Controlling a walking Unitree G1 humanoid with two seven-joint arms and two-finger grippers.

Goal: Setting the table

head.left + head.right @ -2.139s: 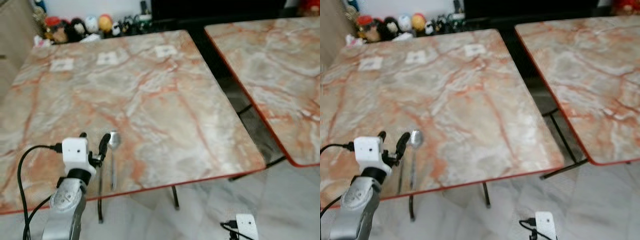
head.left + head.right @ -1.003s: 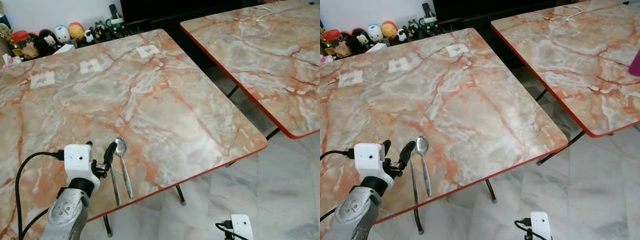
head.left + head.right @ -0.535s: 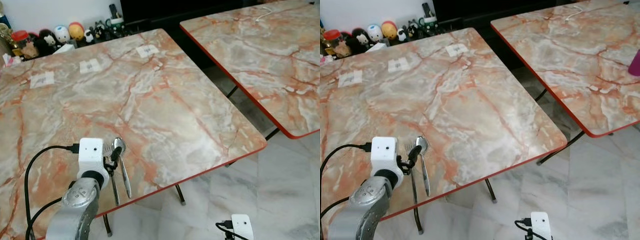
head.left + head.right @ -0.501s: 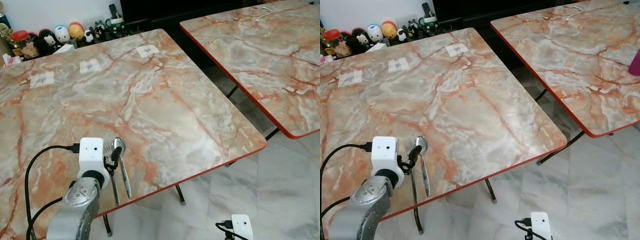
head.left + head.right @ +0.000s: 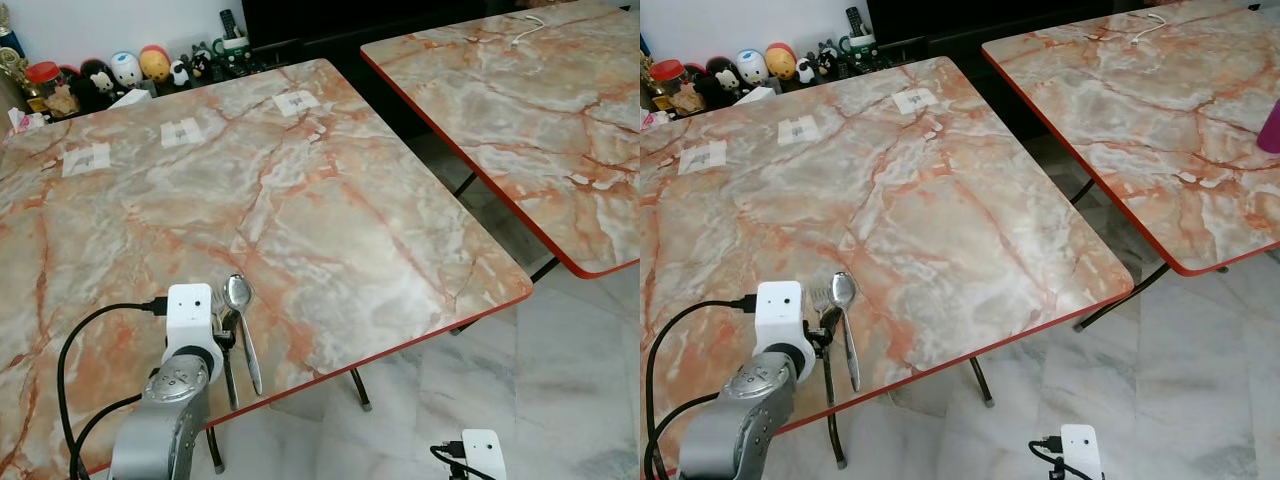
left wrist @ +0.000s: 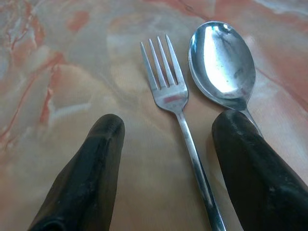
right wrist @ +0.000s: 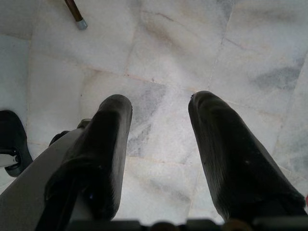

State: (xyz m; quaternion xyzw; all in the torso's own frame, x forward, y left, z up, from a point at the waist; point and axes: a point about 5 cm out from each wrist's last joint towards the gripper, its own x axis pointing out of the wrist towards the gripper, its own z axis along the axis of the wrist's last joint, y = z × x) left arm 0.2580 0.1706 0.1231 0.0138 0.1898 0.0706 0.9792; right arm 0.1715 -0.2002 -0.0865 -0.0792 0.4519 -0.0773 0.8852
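Moved fwd: left gripper (image 6: 166, 144) now astride silver metal fork (image 6: 180, 113), fingers spread, empty | beside shiny steel spoon (image 6: 222, 65) on marble tabletop (image 5: 330, 200) | advice: centre on handle, avoid spoon.

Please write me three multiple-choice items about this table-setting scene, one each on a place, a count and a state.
1. Where do the silver metal fork and the silver metal spoon lie?
A. on the floor
B. near the front edge of the orange-veined marble table
C. by the toys

2. How many white paper labels lie along the table's far side?
A. one
B. three
C. five

3. How is the left end effector?
A. open, one finger on each side of the fork handle
B. shut on the spoon
C. raised well above the table

Key: 1 B, the cutlery lies beside the red rim; 2 B, three labels show in a row; 3 A, the left wrist view shows its black fingers spread.
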